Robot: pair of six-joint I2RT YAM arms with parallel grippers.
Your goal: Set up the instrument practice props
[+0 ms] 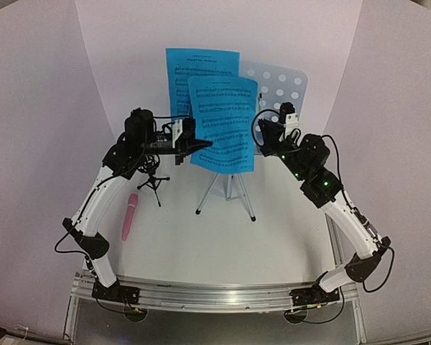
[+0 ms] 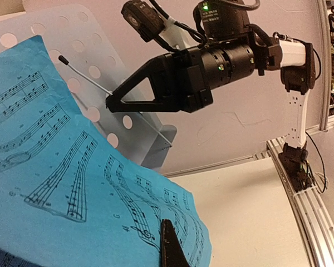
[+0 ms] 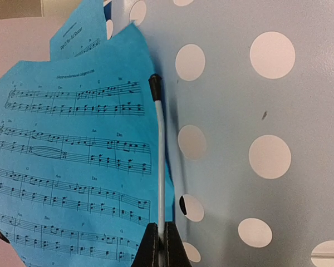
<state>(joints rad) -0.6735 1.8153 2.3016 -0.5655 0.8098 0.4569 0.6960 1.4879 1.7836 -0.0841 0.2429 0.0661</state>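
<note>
The pale-blue perforated music stand [image 1: 281, 85] stands on its silver tripod [image 1: 226, 190] at mid-table. One blue sheet-music page [image 1: 201, 66] leans on it at the back left. A second page [image 1: 224, 123] hangs in front. My left gripper [image 1: 201, 144] is shut on the second page's left edge; in the left wrist view one finger [image 2: 170, 248] lies on the page [image 2: 72, 183] and the other is hidden behind it. My right gripper [image 1: 263, 139] is shut on the stand's thin page-retainer wire [image 3: 160, 156], fingers [image 3: 151, 247] pinching it around the middle beside the page [image 3: 72, 167].
The pink stick microphone [image 1: 129, 215] lies on the table at the left. The small black tripod mic holder [image 1: 154, 181] stands just right of it, under my left arm. A curved white backdrop [image 1: 43, 108] surrounds the table. A metal rail [image 1: 215, 296] runs along the near edge.
</note>
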